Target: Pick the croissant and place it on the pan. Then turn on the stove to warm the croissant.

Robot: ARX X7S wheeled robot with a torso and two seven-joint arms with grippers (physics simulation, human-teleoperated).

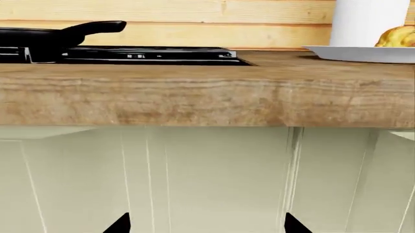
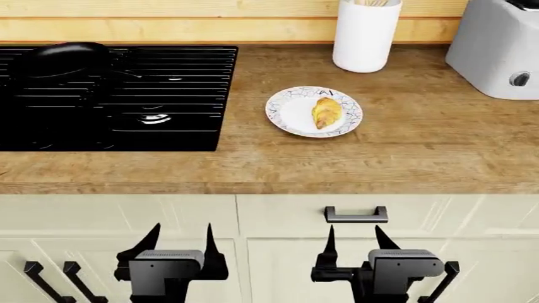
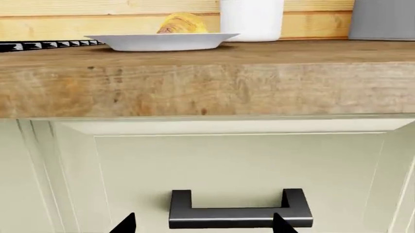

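The croissant (image 2: 326, 112) lies on a white plate (image 2: 289, 113) on the wooden counter; it also shows in the left wrist view (image 1: 397, 37) and the right wrist view (image 3: 183, 23). The black pan (image 2: 63, 59) sits on the stove (image 2: 181, 95) at the far left, its handle (image 1: 97, 27) pointing right in the left wrist view. My left gripper (image 2: 179, 242) and right gripper (image 2: 364, 240) are both open and empty, low in front of the cabinet fronts, below the counter edge.
A white cylindrical holder (image 2: 365, 36) stands behind the plate. A grey toaster (image 2: 497, 47) sits at the far right. A dark drawer handle (image 2: 356, 214) is just above my right gripper, and more handles (image 2: 42, 281) are at lower left.
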